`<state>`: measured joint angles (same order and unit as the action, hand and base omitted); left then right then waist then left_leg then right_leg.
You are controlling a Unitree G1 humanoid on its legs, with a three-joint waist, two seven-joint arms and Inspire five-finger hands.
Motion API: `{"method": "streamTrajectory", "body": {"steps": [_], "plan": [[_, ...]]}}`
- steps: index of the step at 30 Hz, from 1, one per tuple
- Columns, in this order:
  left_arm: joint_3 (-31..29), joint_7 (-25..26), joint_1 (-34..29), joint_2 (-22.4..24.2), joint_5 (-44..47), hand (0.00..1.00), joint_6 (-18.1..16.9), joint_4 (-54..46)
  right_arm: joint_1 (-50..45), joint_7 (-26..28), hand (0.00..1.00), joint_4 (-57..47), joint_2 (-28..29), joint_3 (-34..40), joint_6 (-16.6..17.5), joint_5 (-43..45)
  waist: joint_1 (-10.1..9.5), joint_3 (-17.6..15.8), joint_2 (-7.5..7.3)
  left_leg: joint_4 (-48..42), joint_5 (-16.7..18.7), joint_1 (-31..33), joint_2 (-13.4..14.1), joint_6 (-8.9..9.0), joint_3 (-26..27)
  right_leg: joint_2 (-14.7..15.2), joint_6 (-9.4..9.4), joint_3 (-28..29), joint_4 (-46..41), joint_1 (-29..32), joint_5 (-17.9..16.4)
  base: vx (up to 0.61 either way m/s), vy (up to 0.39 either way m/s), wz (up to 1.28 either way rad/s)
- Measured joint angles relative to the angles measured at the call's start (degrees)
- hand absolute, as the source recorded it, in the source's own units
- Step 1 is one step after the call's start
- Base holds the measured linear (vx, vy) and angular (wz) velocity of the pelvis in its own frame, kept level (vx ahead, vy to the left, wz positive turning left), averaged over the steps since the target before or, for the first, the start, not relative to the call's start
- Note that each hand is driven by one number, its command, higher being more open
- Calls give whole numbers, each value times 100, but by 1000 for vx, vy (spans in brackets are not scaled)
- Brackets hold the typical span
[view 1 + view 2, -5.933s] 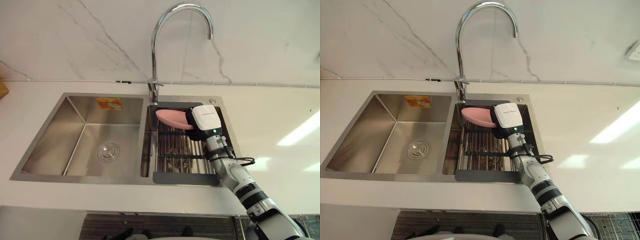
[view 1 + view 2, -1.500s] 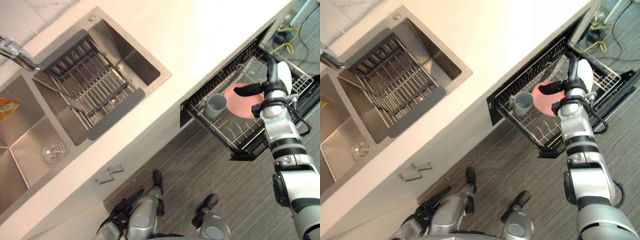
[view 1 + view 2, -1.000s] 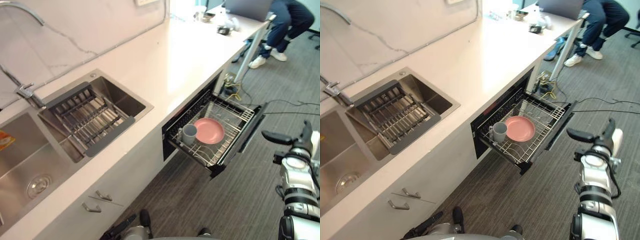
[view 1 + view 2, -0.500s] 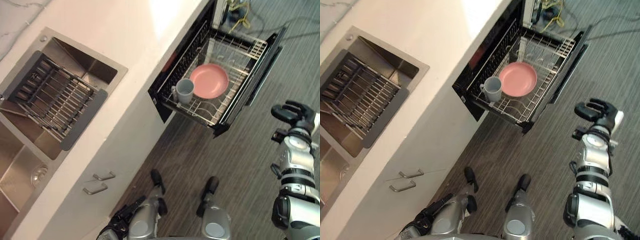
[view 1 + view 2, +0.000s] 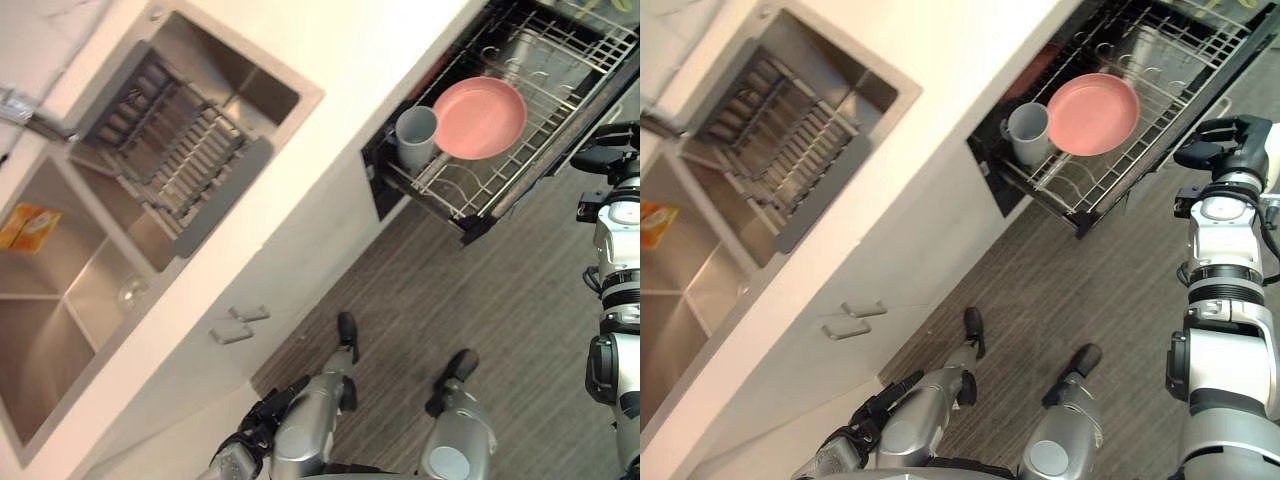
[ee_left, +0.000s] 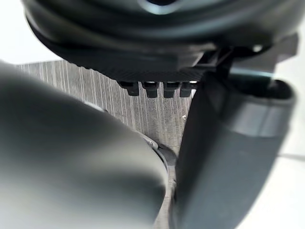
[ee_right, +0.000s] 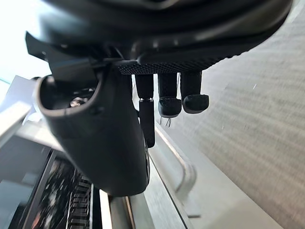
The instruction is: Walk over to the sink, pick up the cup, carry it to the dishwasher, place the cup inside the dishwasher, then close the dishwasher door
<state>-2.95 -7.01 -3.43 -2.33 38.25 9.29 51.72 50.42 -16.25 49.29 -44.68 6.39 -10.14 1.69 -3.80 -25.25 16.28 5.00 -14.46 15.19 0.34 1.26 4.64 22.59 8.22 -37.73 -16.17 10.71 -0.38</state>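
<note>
Cup point(image 5: 1028, 132) upright in rack point(image 5: 1102, 178), touching plate point(image 5: 1092, 113); right hand point(image 5: 1232, 135) clenched, empty, near open door point(image 5: 530, 183): best to flatten fingers against handle point(image 7: 183, 162) and push squarely, slowly.

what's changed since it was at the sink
The right hand took the pink plate from the sink rack, laid it in the dishwasher rack and let go; it now hangs empty by the open door. The grey cup stayed in the rack, the door open.
</note>
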Motion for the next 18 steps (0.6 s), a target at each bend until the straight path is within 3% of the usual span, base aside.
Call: {"method": "streamTrajectory", "body": {"steps": [5,11,12,18], "plan": [[6,-339,-375,4,5,100,-173,63,338,57,0,369,-182,-170,136,5,-147,75,109,-1,-140,-18,-463,-85,-572,842,151,-480,-1204,-77,-726,17,-59,71],[107,-456,-631,77,-93,100,-319,191,665,392,0,902,-85,-203,395,1126,-316,294,395,-2,-175,-104,-787,-84,-1048,1279,297,-1053,-1661,-512,-1078,36,-107,54],[106,-465,-676,81,-197,100,-365,267,720,308,100,1089,51,-19,543,1364,-330,326,435,-3,-177,-111,-815,-84,-1128,1308,313,-1146,-1691,-591,-1116,42,-140,31],[112,-599,-729,88,-277,100,-621,394,673,514,100,1334,177,240,857,1895,-292,323,431,-1,-194,-108,-778,-55,-1209,1271,275,-1290,-1754,-666,-1221,-15,-103,9]]}}
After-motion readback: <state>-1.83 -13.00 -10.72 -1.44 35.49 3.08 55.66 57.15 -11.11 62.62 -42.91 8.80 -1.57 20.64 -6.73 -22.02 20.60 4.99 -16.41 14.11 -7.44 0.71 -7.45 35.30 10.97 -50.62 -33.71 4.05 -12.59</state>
